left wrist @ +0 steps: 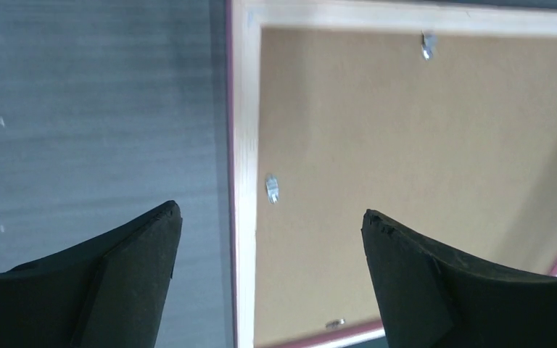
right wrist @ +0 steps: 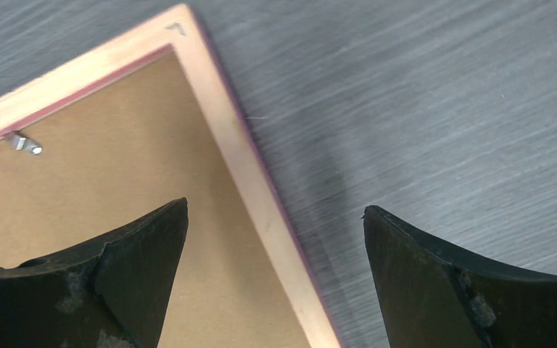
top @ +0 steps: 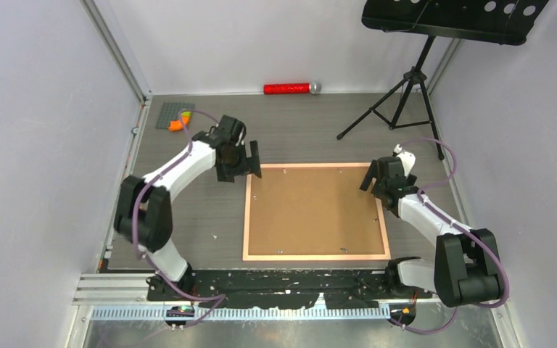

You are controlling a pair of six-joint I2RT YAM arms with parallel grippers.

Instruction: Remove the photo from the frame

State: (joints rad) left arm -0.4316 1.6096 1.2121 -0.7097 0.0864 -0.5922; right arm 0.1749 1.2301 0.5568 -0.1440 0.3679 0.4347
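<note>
The frame (top: pixel 246 217) lies face down on the tabletop (top: pixel 297 130), backing board (top: pixel 315 210) up and the photo hidden beneath. The left gripper (left wrist: pixel 270 217) hangs wide open over its far left corner, the right gripper (right wrist: pixel 275 214) wide open over the far right. This looks like the approach; next, the grippers likely close on the frame's corners.

A thin pink rectangular frame (top: pixel 316 257) lay on a grey table (top: pixel 188 225). Left gripper (left wrist: pixel 270 215) and right gripper (right wrist: pixel 275 210) hung over its far corners.
</note>
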